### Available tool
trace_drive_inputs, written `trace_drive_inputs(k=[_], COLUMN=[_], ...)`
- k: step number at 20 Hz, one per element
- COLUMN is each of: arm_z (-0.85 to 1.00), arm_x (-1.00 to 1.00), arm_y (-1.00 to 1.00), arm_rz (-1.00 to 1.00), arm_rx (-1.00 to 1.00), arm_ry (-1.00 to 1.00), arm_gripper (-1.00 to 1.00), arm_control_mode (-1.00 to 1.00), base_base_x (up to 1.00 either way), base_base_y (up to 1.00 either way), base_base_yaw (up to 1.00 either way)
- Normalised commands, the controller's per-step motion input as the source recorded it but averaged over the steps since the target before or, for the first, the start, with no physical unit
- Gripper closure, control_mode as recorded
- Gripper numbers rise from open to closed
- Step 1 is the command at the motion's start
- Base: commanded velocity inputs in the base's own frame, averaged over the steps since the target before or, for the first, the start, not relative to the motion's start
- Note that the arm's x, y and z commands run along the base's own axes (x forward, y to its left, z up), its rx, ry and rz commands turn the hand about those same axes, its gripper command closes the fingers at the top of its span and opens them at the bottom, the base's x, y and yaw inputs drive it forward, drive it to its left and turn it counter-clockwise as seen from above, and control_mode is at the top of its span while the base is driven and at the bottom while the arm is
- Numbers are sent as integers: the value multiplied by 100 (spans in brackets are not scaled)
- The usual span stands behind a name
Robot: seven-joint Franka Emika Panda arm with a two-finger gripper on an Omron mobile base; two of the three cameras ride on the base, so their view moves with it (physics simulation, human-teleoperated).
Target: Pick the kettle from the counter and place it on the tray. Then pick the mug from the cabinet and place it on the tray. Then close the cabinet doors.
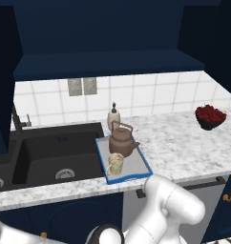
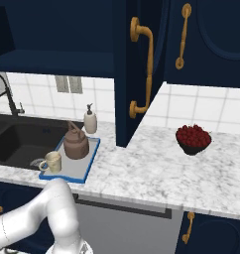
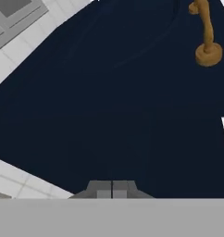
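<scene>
The brown kettle [image 1: 122, 143] [image 2: 76, 144] stands on the blue-rimmed tray [image 1: 131, 178] [image 2: 63, 177], on the marble counter [image 1: 179, 143] beside the sink. The cream mug [image 1: 116, 163] [image 2: 52, 161] stands on the same tray, just in front of the kettle. Above, the navy cabinet [image 1: 98, 28] is open and its shelf looks bare. One open cabinet door [image 2: 121, 99] stands edge-on with its gold handle [image 2: 148, 64]. In the hand view my gripper [image 3: 112, 190] is shut on nothing, close to a navy door panel [image 3: 114, 102] with a gold handle end [image 3: 207, 51].
A cream soap dispenser [image 1: 113, 116] [image 2: 90, 120] stands right behind the tray. The black sink [image 1: 55, 152] and its faucet [image 1: 17, 119] lie to the left. A dark bowl of red fruit [image 1: 210, 116] [image 2: 193, 138] sits on the counter's right part.
</scene>
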Motion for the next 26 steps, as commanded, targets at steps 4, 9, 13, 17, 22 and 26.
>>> trace_drive_inputs(k=[4, 9, 13, 17, 22, 26], arm_z=[25, 44, 54, 49, 34, 24], arm_x=[27, 19, 10, 8, 9, 11], arm_y=[4, 0, 0, -1, -18, -56], arm_rz=[0, 0, 0, 0, 0, 0], arm_rx=[-11, -3, 0, 0, 0, 0], arm_ry=[0, 0, 0, -1, 0, 0], arm_gripper=[100, 100, 100, 100, 100, 100], arm_control_mode=[-100, -100, -100, -100, -100, -100], base_base_x=[0, 0, 0, 0, 0, 0], base_base_y=[0, 0, 0, 0, 0, 0], base_base_yaw=[0, 0, 0, 0, 0, 0])
